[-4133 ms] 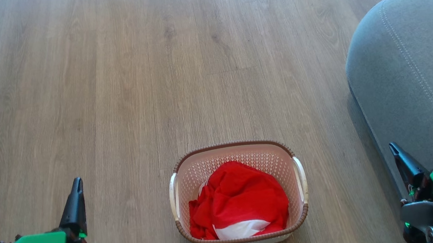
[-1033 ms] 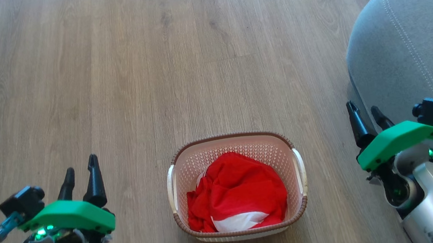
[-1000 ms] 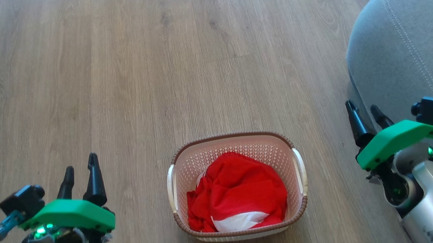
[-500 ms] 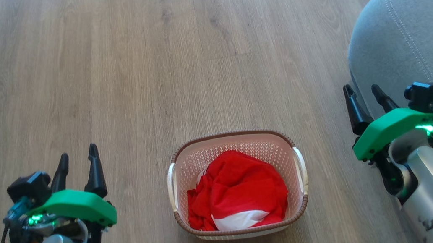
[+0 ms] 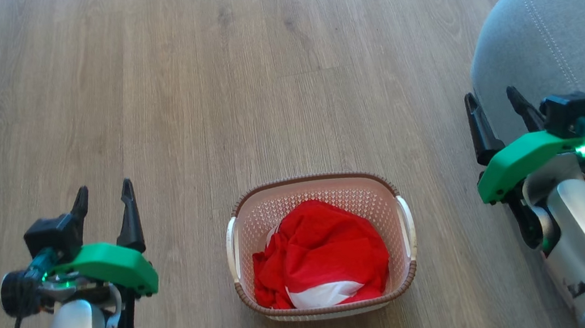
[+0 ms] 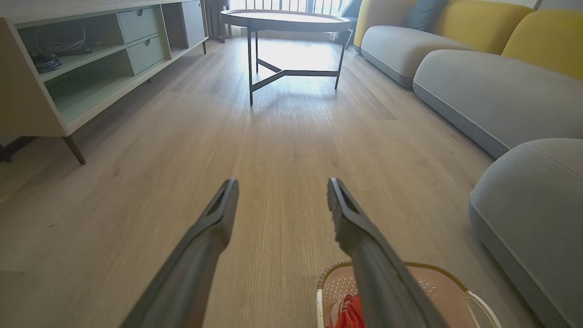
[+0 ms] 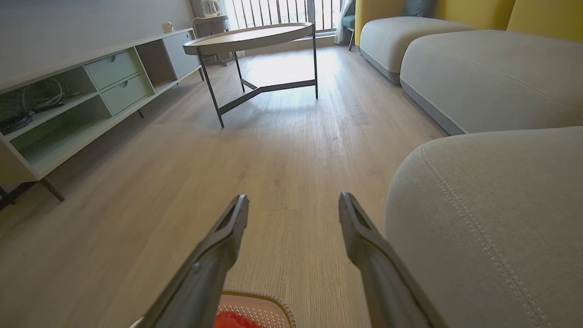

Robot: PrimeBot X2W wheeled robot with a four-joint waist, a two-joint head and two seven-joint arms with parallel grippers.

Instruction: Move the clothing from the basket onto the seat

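Black fingers parted and holding nothing, my left end effector [image 5: 104, 187] and my right end effector [image 5: 490, 96] hover above the wooden floor [image 5: 256, 66], one on each side of the cream basket [image 5: 309, 180]. Neither touches it. The red-and-white clothing [image 5: 319, 252] lies heaped inside the basket, a crumpled mound with no clear long axis; the basket itself runs wider across my front than away from me. From both sets of fingertips the garment lies inward and back toward my body, and lower: each wrist camera catches the basket only at its bottom edge, under the fingers. The two arms look about equally near it, the right perhaps slightly nearer. The right also hangs just beside the rounded edge of the grey seat [image 5: 565, 28], so I judge it better placed to dip in, pinch the cloth and carry it across. Nothing has been lifted yet.
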